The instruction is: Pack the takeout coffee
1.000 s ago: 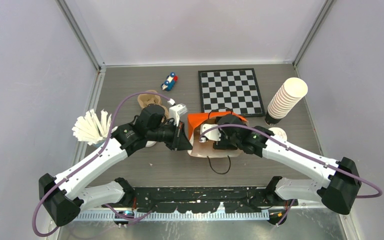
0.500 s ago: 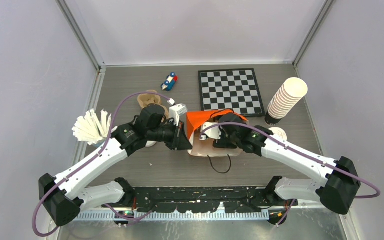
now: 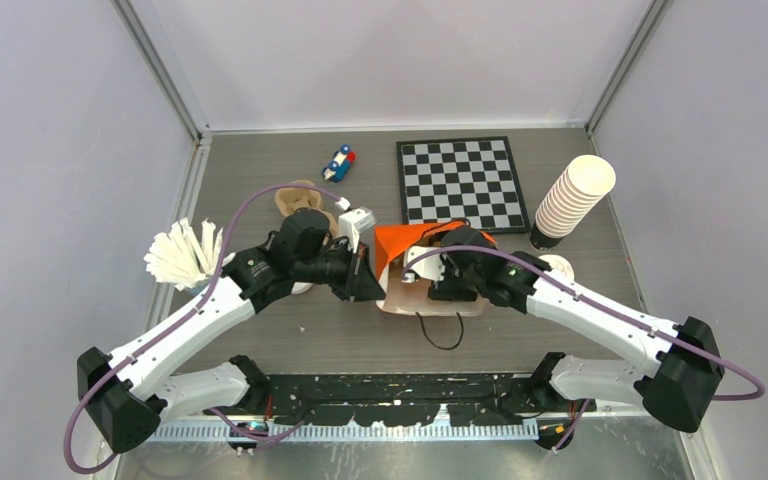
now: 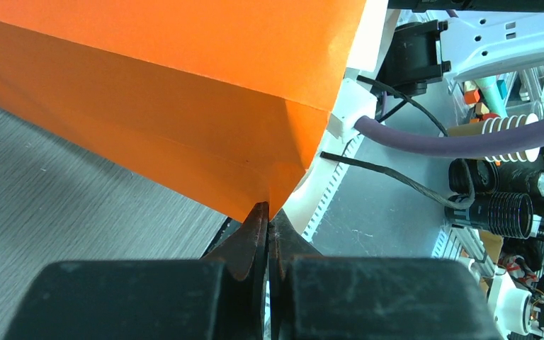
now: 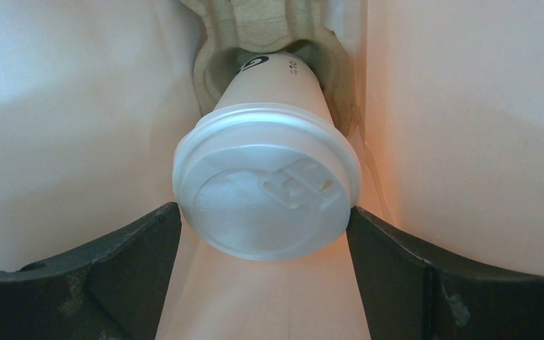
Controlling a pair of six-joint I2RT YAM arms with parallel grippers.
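two arms meet at an orange paper bag (image 3: 400, 240) on the bench (image 3: 250, 190). left wrist view: the left hand (image 4: 268, 212), fingers pressed together, pinches the bag's corner. right wrist view: the takeout coffee (image 5: 265, 188) sits in a pulp carrier (image 5: 269, 28) inside the bag, the right hand (image 5: 263, 234) spread either side of its lid.

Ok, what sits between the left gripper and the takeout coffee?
A wall of the orange paper bag. Left wrist view: the left gripper pinches the bag's edge from outside. Right wrist view: the takeout coffee sits inside it.
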